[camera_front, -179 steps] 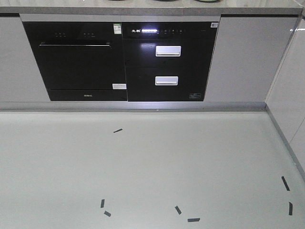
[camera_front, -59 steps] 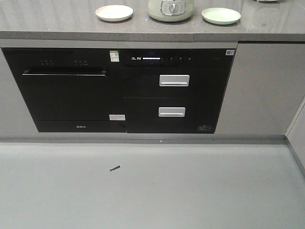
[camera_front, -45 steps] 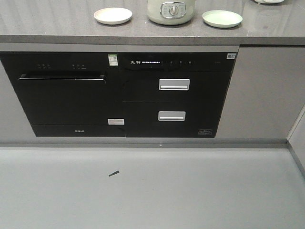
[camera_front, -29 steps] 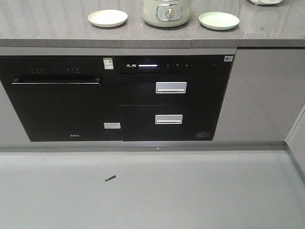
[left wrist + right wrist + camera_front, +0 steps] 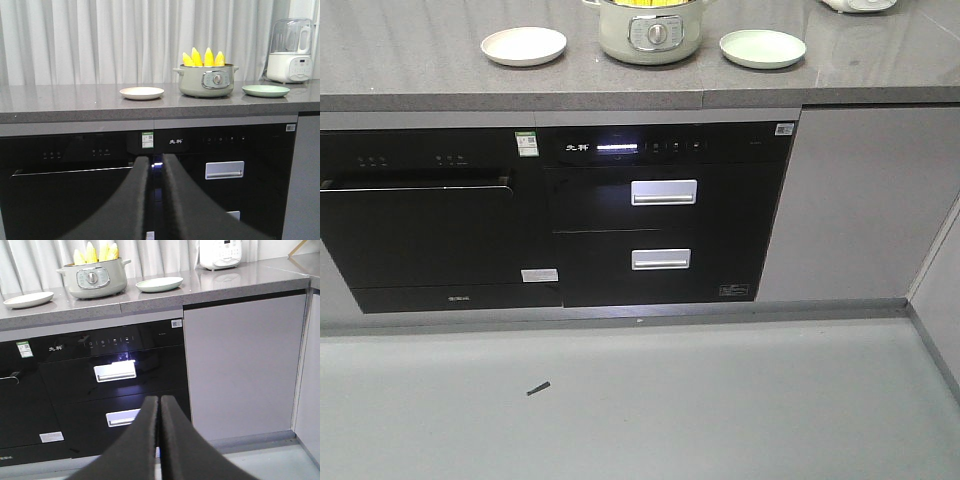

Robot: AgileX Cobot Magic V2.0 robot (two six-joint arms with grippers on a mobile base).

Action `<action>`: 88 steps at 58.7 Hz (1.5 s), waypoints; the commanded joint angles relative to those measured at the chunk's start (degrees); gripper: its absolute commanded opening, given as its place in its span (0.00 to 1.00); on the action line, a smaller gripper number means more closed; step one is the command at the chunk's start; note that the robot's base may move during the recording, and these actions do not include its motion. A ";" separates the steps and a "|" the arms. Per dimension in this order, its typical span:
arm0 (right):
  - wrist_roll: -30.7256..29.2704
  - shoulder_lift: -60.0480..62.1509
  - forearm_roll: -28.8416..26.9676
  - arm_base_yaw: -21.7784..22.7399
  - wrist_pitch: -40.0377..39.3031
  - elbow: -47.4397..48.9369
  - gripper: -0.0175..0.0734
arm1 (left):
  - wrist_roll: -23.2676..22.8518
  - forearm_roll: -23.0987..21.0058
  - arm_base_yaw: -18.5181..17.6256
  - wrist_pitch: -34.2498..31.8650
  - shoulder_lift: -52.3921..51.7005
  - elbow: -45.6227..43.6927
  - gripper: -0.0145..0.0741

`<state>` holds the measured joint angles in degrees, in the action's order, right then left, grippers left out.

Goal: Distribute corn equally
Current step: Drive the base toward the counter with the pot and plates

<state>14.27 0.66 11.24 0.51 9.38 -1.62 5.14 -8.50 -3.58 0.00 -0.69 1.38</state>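
Observation:
Several yellow corn [image 5: 202,56] cobs stand tips-up in a pale green pot [image 5: 206,82] on the grey countertop [image 5: 60,102]. The corn [image 5: 95,252] also shows in the right wrist view, and as a yellow strip [image 5: 645,3] at the top edge of the front view. A cream plate [image 5: 523,45] lies left of the pot and a green plate [image 5: 762,47] right of it, both empty. My left gripper [image 5: 156,160] hangs low before the black appliances, shut to a thin slit and holding nothing. My right gripper [image 5: 159,399] is shut and empty, also below counter height.
Black built-in appliances [image 5: 665,215] with two silver drawer handles fill the cabinet front under the counter. A white blender [image 5: 290,50] stands at the counter's right end. A grey cabinet side [image 5: 940,320] juts out at the right. A black tape mark [image 5: 538,388] lies on the floor.
The view has closed in on the counter and risen. The plates and pot came into sight and slid left in the frame, and the corn now shows in the pot.

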 commanded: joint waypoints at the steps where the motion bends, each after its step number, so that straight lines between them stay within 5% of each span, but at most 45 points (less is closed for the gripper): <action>1: -0.63 0.41 0.45 0.04 -4.09 -1.04 0.19 | -0.54 -0.10 0.14 -3.67 -0.76 -1.27 0.23; 88: -0.63 0.41 0.45 0.04 -3.99 -1.04 0.19 | -0.54 -0.10 0.14 -3.67 -0.76 -1.27 0.23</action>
<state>14.27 0.66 11.24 0.51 9.38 -1.62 5.14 -8.50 -3.58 0.00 -0.69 1.38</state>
